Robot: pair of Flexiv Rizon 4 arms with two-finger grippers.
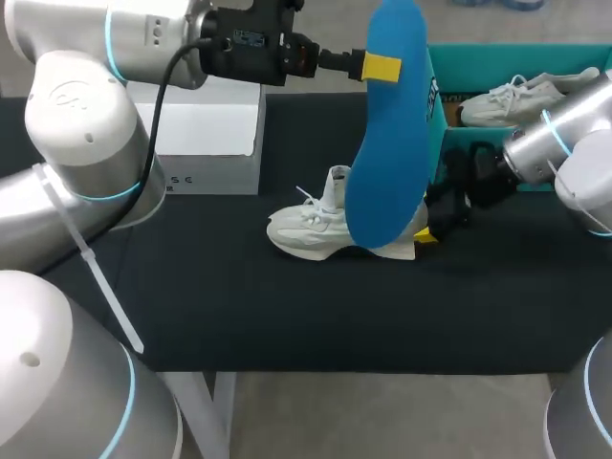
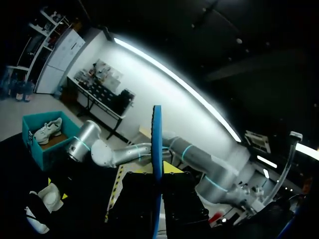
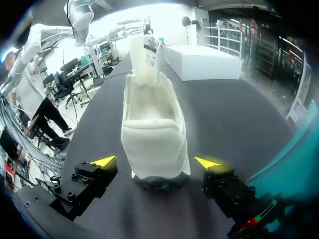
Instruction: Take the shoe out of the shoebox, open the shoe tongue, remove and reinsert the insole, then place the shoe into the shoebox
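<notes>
Evidently the insole [image 1: 390, 143] is out: the left gripper [image 1: 381, 68] pinches its upper end and holds it upright above the shoe [image 1: 311, 229], which stands on the table beside the shoebox [image 1: 516, 50]. The right gripper [image 3: 155, 162] is spread, a finger either side of the heel, seemingly not touching. Next, probably: steady the heel, then feed the insole back into the opening.

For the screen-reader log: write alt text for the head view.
The left pincer holds a blue insole upright over a white shoe on the black table. The right pincer sits at the shoe's heel, beside a teal shoebox holding a second shoe; a white box stands at the back left.
</notes>
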